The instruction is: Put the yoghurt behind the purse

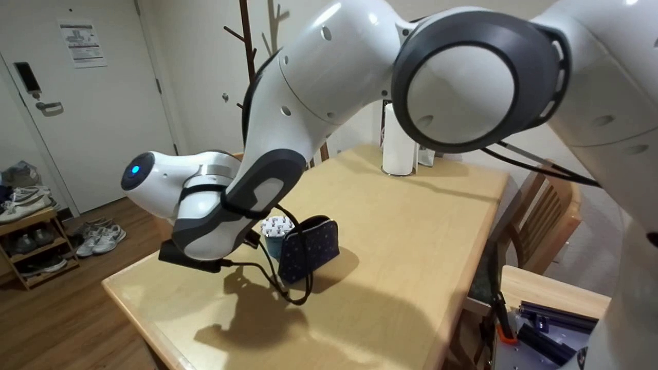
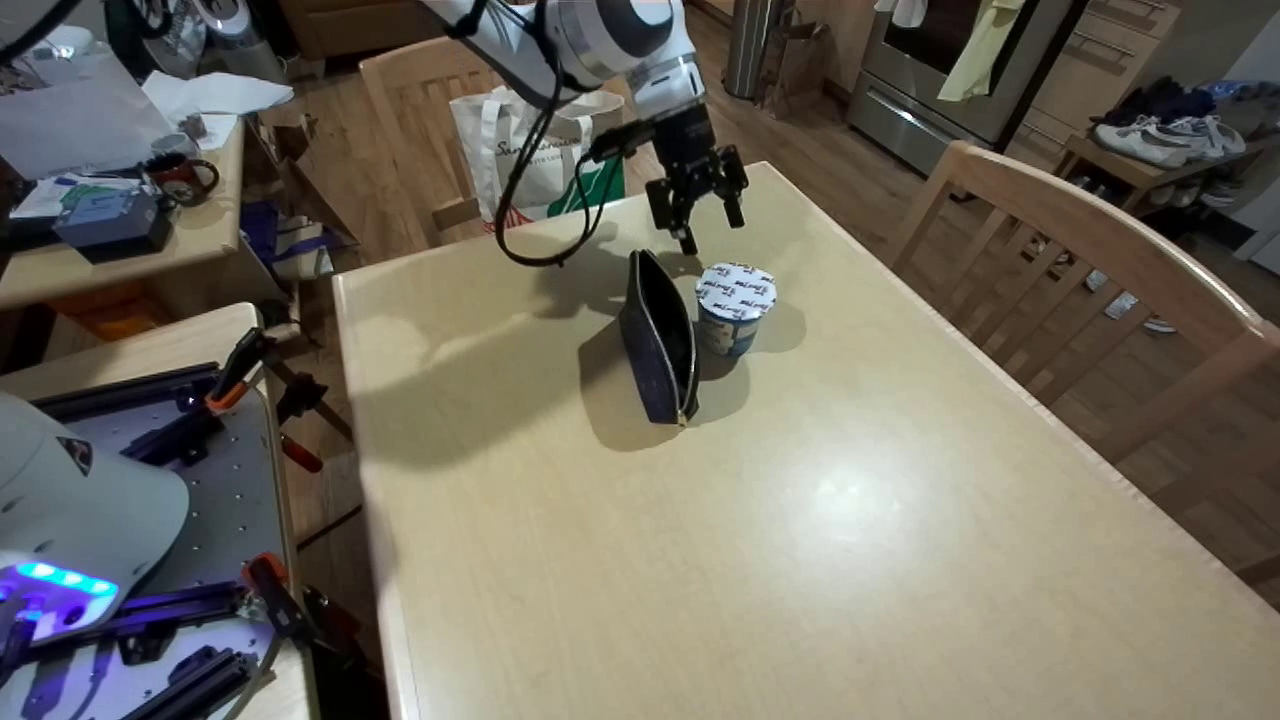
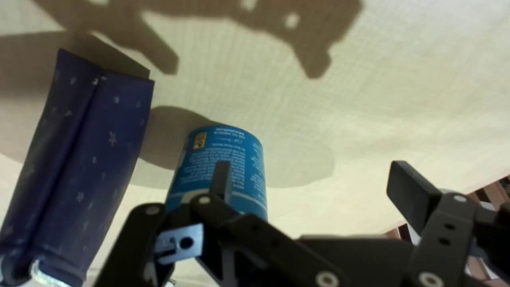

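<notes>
- Your gripper (image 2: 712, 228) hangs above the counter (image 2: 600, 580), jaws wide apart, at about 1 o'clock from the purse (image 2: 652, 350) in an exterior view.
- There you see the yoghurt (image 2: 735, 308) upright on the counter, just beside the purse at its 2 o'clock.
- Your wrist view puts the purse at 9 o'clock from the yoghurt, with a strip of counter between the 2.
- You also see 1 finger (image 3: 220, 181) crossing in front of the yoghurt's blue side there.
</notes>
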Controlling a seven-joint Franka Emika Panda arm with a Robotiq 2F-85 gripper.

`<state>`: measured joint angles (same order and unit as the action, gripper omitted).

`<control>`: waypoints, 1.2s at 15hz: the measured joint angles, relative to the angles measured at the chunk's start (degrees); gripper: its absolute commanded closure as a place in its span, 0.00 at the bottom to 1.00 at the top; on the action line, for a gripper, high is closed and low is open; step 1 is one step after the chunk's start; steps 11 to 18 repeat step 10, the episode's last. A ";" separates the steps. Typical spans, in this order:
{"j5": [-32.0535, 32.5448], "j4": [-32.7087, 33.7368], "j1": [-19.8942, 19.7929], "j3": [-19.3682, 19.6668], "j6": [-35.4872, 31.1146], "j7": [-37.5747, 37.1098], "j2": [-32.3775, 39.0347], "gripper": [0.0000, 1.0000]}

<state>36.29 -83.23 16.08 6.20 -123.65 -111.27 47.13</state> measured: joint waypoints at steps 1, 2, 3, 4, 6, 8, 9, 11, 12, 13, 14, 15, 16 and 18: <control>0.12 0.25 0.72 -0.02 1.89 2.06 -1.02 0.00; 0.19 0.26 1.48 -0.07 3.69 4.60 -2.34 0.00; 0.23 0.05 2.16 -0.28 5.06 7.63 -3.90 0.00; 0.23 -0.59 2.49 -0.83 5.71 10.64 -5.72 0.00; 0.16 -3.23 2.57 -2.21 5.83 16.35 -9.81 0.00; -0.19 -7.09 2.04 -3.58 5.60 21.53 -13.72 0.00; -0.40 -9.20 1.65 -4.07 5.17 23.27 -15.34 0.00; -0.44 -11.12 1.29 -4.30 4.50 24.12 -16.55 0.00; -0.44 -11.12 1.29 -4.30 4.50 24.12 -16.55 0.00; -0.44 -11.12 1.29 -4.30 4.50 24.12 -16.55 0.00; -0.44 -11.12 1.29 -4.30 4.50 24.12 -16.55 0.00; -0.44 -11.12 1.29 -4.30 4.50 24.12 -16.55 0.00; -0.44 -11.12 1.29 -4.30 4.50 24.12 -16.55 0.00; -0.44 -11.12 1.29 -4.30 4.50 24.12 -16.55 0.00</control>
